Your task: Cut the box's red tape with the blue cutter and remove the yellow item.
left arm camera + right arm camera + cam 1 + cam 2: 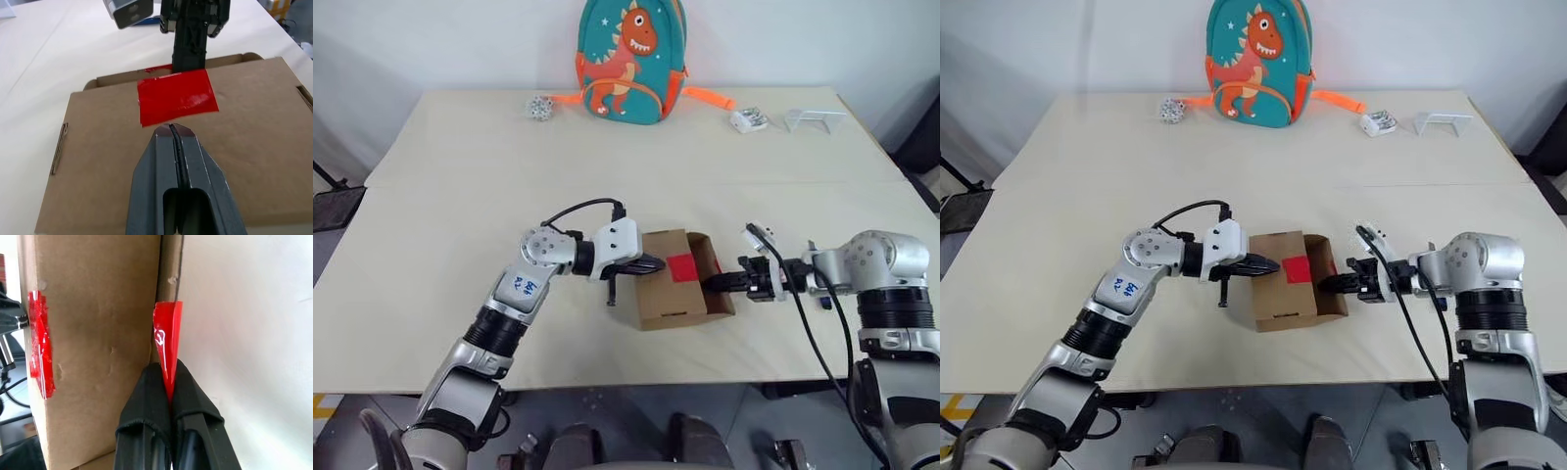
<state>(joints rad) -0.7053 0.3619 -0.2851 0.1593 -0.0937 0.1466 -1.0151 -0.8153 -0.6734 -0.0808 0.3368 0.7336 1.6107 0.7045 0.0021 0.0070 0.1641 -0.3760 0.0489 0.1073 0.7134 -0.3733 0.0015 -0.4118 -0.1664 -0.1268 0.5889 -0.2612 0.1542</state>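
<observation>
Bright, even light falls from above on the pale counter [460, 196], with only soft, short shadows under the box [677, 279]. The red tape [177, 95] carries a whitish glare patch. In the right wrist view the pincer fingers [146, 431] sit close up and slightly soft, and the table top beside the box is washed out.

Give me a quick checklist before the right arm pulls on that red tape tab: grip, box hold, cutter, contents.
1. Right gripper shut on the red tape tab: ok, fingers pinch its lower end.
2. Left gripper shut and lying on top of the box: ok; whether it presses down, cannot tell.
3. Tape across the box cut: ok, in two pieces in the left wrist view.
4. Blue cutter in hand: not ok, neither gripper holds it.
5. Yellow item seen inside: cannot tell.
</observation>
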